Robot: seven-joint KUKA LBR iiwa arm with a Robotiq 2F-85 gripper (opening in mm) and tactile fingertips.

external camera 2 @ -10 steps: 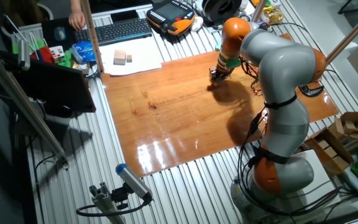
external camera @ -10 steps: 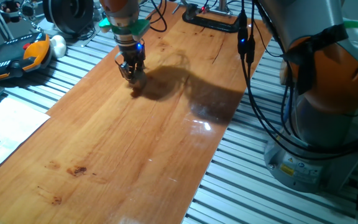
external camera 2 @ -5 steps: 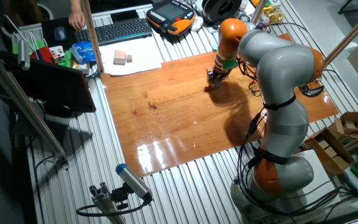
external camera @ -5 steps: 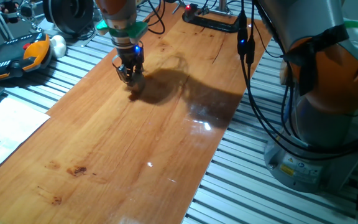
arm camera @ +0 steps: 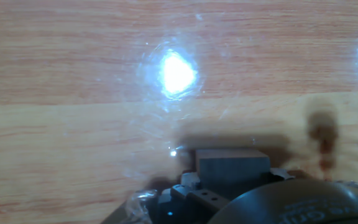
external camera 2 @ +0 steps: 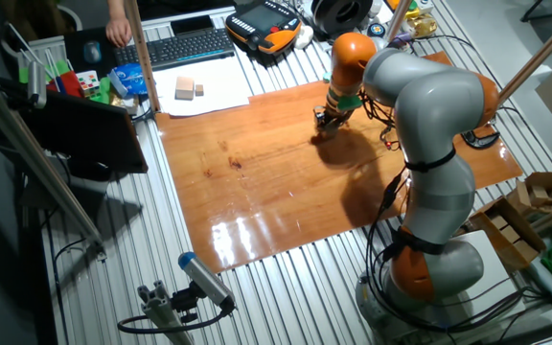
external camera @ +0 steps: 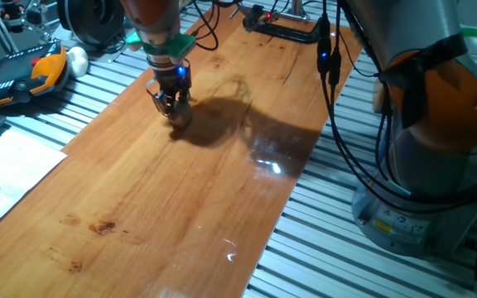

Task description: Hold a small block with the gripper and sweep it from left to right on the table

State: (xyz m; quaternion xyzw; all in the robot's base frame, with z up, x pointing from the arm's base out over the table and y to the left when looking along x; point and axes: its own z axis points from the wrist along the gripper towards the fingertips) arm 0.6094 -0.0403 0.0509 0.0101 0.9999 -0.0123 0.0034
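Block point(arm camera: 232, 165) sits pinched between the tool's point(external camera: 173, 106) fingers, pressed low on the bench point(external camera: 164, 199) near its far edge. Over the last second the tool has slid a little along the board, toward the end with the paper, the dark shadow still beside it, so the sweep looks under way. Open board lies ahead; the slatted surface point(external camera: 106, 83) is near.

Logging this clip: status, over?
Pincer down at the table, shut on the small block. Block at board level near the far edge. Nothing on the wood around it; bare board ahead.
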